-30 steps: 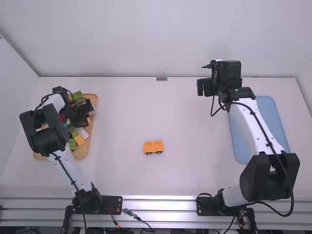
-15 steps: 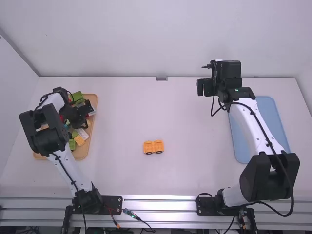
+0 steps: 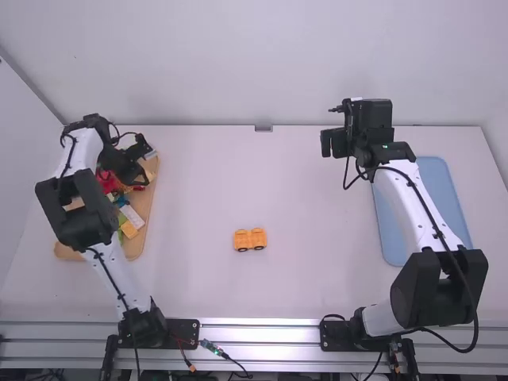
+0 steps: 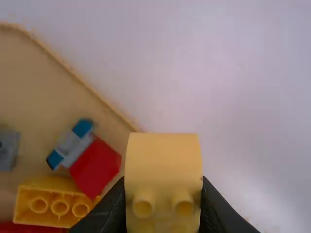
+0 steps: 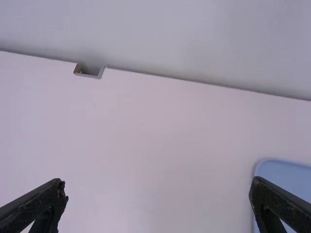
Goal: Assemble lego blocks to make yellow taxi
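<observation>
Yellow block (image 4: 164, 162) gripped by its sides at the wood tray (image 4: 48, 80)

The left gripper (image 4: 163, 189) is closed on the block, one finger on each of two opposite sides; probably this leaves the studs free for joining. The taxi part (image 3: 250, 239), with dark wheels, stands near the middle of the bench (image 3: 317, 278), maybe because both arms can reach it there. The right gripper (image 5: 158, 183) is open and holds nothing, near the blue tray (image 3: 432, 190); I suppose it stands apart so that it does not disturb the other arm.
</observation>
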